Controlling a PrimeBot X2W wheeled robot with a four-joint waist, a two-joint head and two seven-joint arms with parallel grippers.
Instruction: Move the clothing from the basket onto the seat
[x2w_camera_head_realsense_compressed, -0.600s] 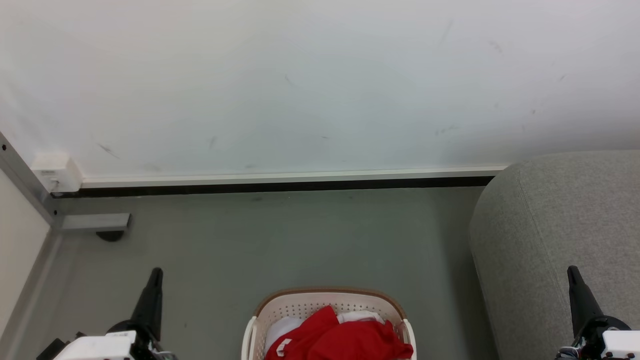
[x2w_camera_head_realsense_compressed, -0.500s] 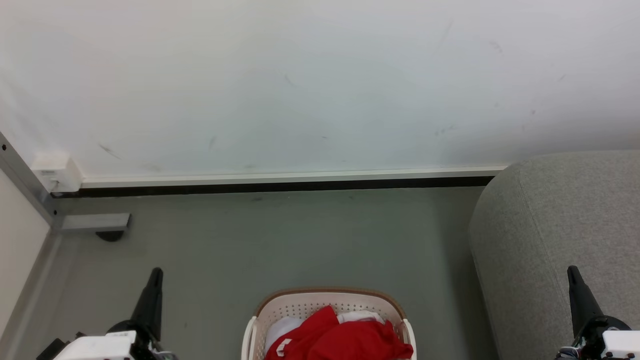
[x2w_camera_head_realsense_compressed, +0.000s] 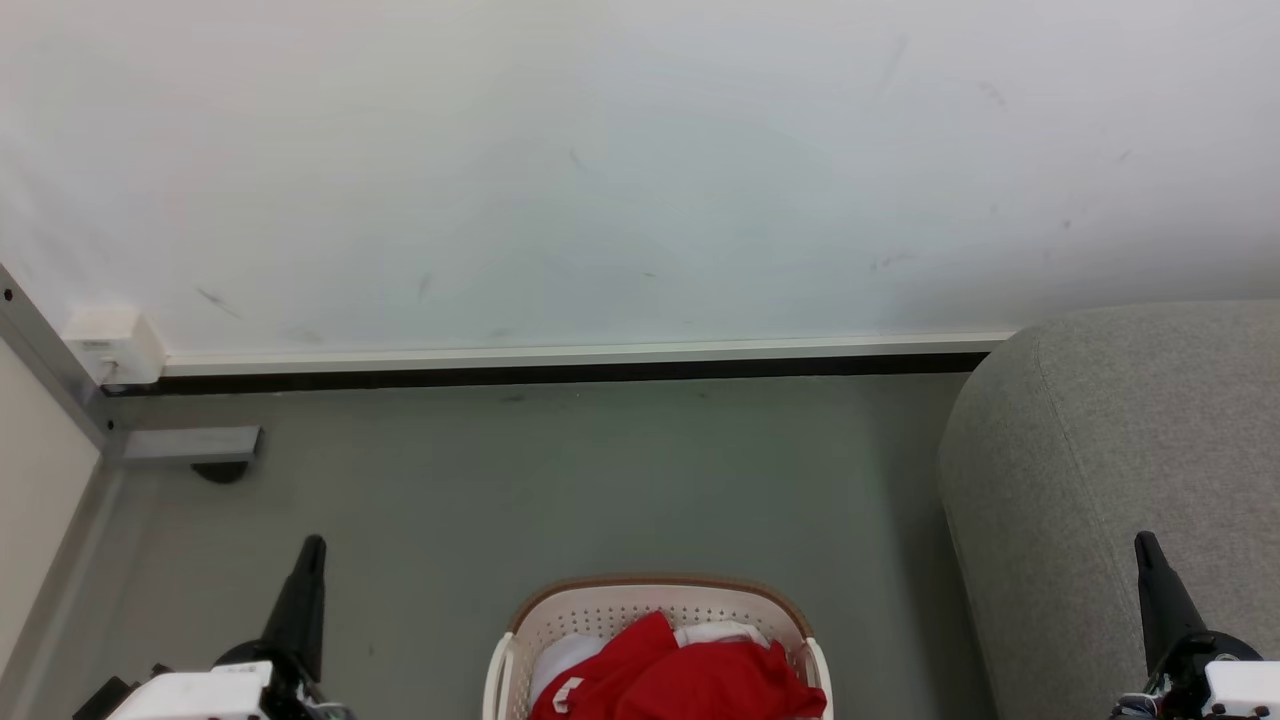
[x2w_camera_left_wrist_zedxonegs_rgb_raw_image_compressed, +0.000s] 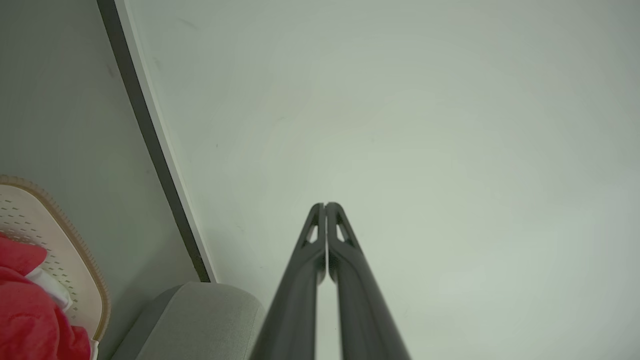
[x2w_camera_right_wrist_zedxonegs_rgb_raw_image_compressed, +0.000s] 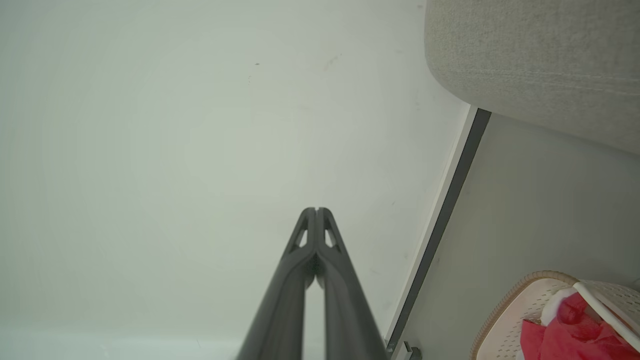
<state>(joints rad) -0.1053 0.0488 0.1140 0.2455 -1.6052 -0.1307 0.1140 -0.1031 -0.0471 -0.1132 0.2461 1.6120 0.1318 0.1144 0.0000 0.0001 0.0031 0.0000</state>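
The clothing (x2w_camera_head_realsense_compressed: 690, 680), a heap of bright red fabric with a strip of white trim, lies inside the basket (x2w_camera_head_realsense_compressed: 600, 605) in the head view. A pale cloth (x2w_camera_head_realsense_compressed: 565, 655) is tucked into the basket's left side, touching the red heap. The basket stands on a grey floor (x2w_camera_head_realsense_compressed: 550, 480). The seat (x2w_camera_head_realsense_compressed: 1100, 450) rises to the right of the basket, near it but apart, and no garment shows on the part in view. The left gripper (x2w_camera_head_realsense_compressed: 313, 545) stands to the left of the basket and the right gripper (x2w_camera_head_realsense_compressed: 1145, 542) to its right, in front of the seat. Both point away from the basket towards a white wall (x2w_camera_head_realsense_compressed: 600, 150).

In the left wrist view, the left jaws are pressed together, tip to tip, holding nothing. They aim at the wall beyond the basket, with the basket's brown rim and red fabric off to one side.

In the right wrist view, the right jaws are likewise pressed together and empty, aimed at the wall. The basket and the seat lie off to one side.

The task looks to be at its start, with the reach for the first garment not yet begun. The next move likely calls for one arm to spread its jaws, swing over the basket and come down on a red fold, clear of the pale cloth.
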